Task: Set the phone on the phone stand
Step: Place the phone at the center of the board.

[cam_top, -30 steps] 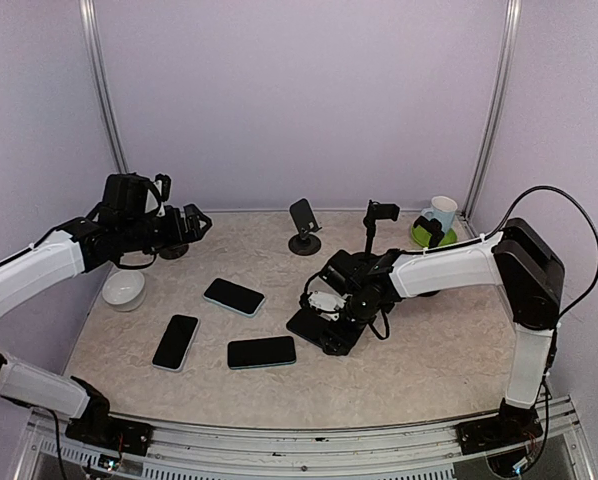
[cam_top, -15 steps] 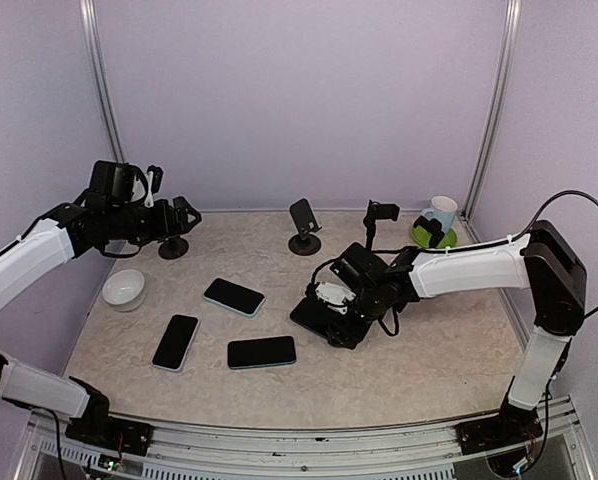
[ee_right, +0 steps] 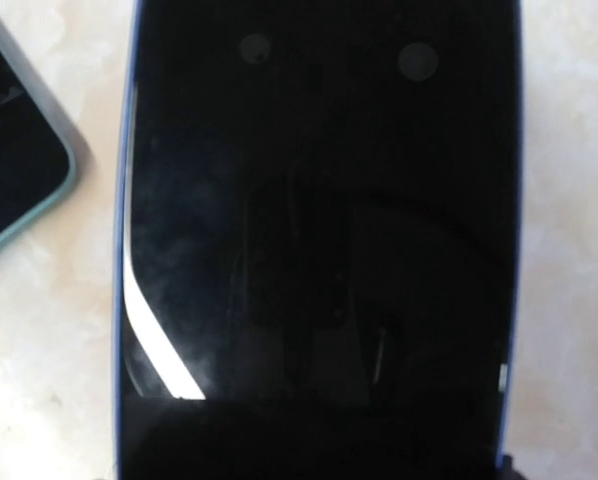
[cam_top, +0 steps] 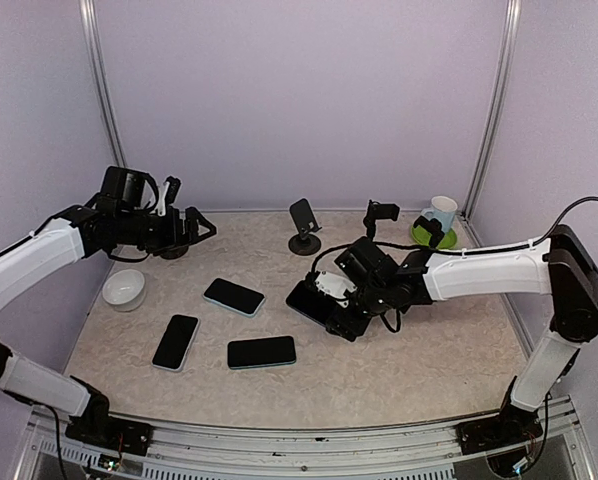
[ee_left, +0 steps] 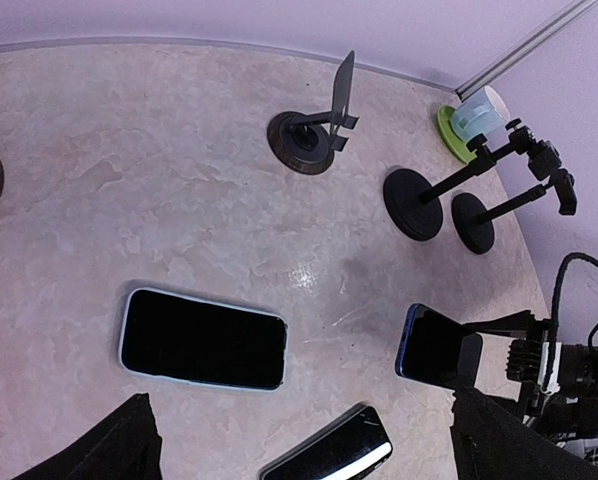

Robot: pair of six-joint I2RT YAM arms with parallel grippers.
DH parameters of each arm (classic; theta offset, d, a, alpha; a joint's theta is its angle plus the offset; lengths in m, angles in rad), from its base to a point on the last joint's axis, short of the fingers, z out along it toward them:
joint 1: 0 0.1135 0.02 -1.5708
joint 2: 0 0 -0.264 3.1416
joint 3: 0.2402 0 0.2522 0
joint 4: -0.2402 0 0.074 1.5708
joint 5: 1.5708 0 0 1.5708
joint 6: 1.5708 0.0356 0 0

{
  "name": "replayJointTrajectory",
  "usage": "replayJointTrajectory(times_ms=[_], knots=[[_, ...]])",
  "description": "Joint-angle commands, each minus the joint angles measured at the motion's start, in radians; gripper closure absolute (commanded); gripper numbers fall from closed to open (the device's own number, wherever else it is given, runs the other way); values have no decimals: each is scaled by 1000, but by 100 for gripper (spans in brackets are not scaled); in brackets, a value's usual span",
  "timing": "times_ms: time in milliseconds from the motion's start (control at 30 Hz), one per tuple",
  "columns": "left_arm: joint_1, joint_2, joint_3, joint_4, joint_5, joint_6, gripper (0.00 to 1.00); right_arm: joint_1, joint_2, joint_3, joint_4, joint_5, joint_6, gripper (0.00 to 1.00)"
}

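Observation:
My right gripper is shut on one end of a dark phone with a blue rim, holding it just above the table's middle. In the right wrist view the phone fills nearly the whole frame and hides the fingers. It also shows at the right of the left wrist view as the phone. The black phone stand stands empty at the back centre, behind and slightly left of the held phone; the left wrist view has this phone stand too. My left gripper hangs open over the back left, holding nothing.
Three more phones lie on the table: one left of centre, one at front left, one in front. A white bowl sits at the left. Two clamp stands and a mug on a green coaster stand at back right.
The right gripper has lifted the blue-rimmed phone off the table and carried it a little back and left. The left arm shifted slightly, still open.

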Motion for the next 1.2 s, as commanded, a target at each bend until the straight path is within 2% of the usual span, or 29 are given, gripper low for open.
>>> replayJointTrajectory(times_ms=[0,667,900,1067,1167], knots=[[-14,18,-17,43,48,18,1,13,-36,-4,64,34,-8,53],[-41,161,-76,87,-180,-37,1,13,102,-17,25,-134,37,49],[-73,168,-91,-36,-335,-81,1,11,145,-18,6,-159,32,45],[-123,137,-136,-129,-469,-125,1,11,165,-13,-11,-175,36,35],[-141,123,-171,-159,-497,-138,1,11,157,-7,-24,-178,37,23]])
